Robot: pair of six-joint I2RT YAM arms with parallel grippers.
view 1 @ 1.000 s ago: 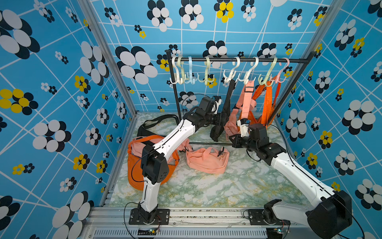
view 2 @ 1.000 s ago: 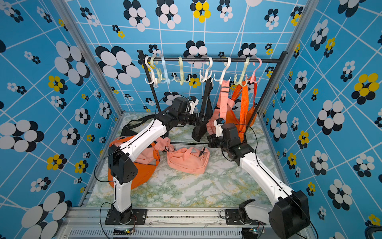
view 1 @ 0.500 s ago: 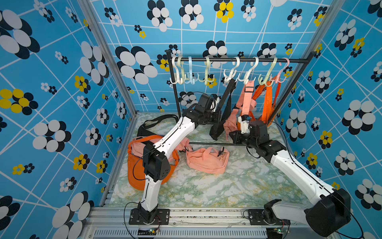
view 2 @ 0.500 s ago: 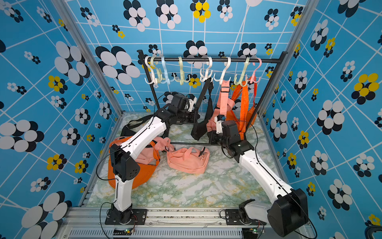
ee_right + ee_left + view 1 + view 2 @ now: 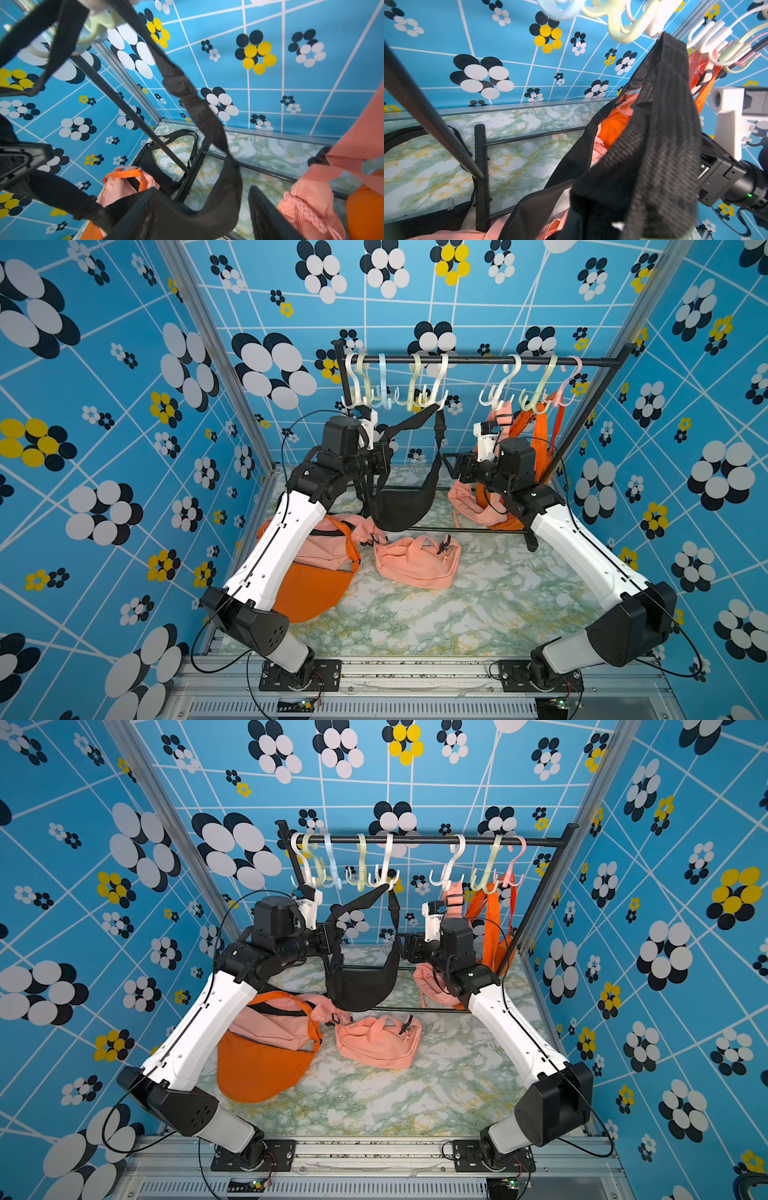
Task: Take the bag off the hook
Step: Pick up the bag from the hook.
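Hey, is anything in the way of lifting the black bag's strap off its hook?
Nothing visible beyond the white hook itself: the black bag strap loops over its upturned prong, with a green hook close beside it.

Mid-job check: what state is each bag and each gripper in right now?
black bag: hanging, strap over the white hook
left gripper: jaws shut on the black bag's strap
right gripper: jaws open, holding nothing
hanging pink bag: on the rail's hooks
hanging orange bag: on the rail's hooks
loose pink bag: lying on the table
loose orange bag: lying on the table
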